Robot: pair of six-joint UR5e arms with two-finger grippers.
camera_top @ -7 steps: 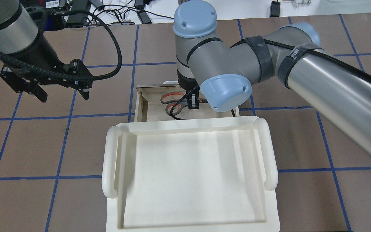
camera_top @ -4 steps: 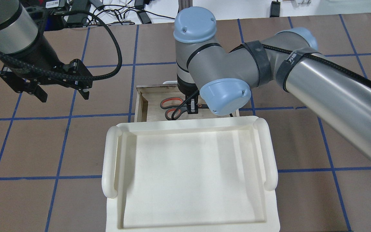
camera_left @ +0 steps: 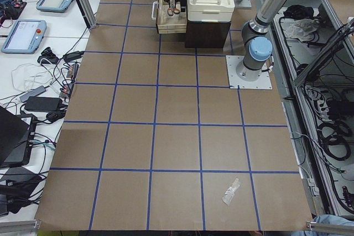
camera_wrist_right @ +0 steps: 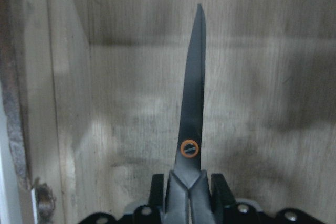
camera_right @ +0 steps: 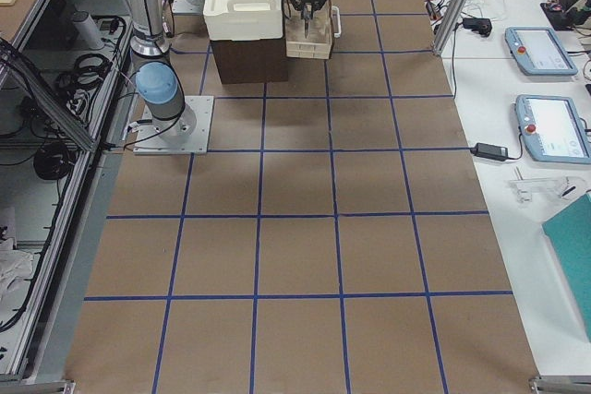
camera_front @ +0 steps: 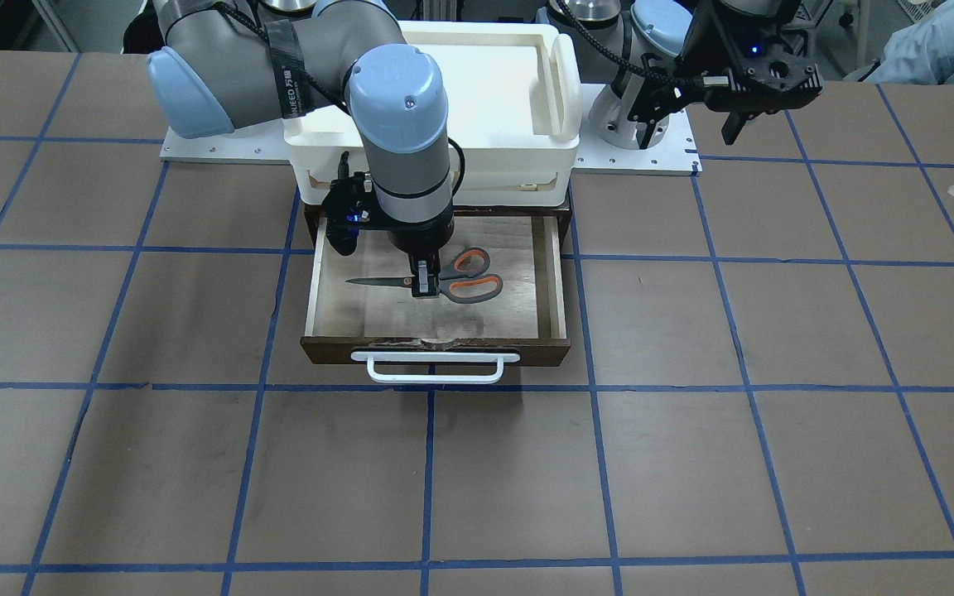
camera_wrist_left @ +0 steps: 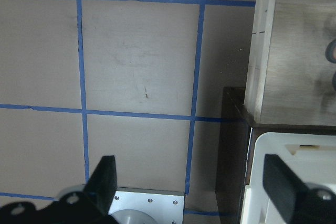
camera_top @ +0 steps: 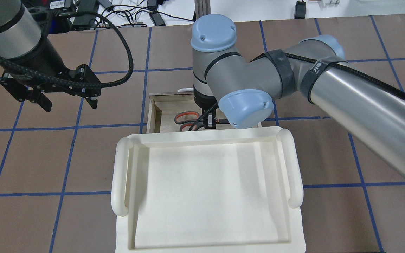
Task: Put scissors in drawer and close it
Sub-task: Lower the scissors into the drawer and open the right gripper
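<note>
Steel-bladed, plastic-handled scissors [camera_front: 470, 287] inside the open drawer [camera_front: 558, 277], roughly mid-floor, laid parallel to its front panel. Pinched by the right gripper [camera_front: 423, 287] just behind the pivot screw, jaws closed tight on the shank. Resting on the drawer's plywood or a touch above it: cannot tell. Spread wide and empty, the left gripper [camera_top: 69, 101], well apart from the drawer, off toward the robot's left of it.

Likely light, stiff, slick on the metal; prone to swivel if gripped off-centre. Best held near the pivot, as here, not by a blade tip or a loop. Next, probably: let go, lift clear of the drawer walls, push the front panel shut.
</note>
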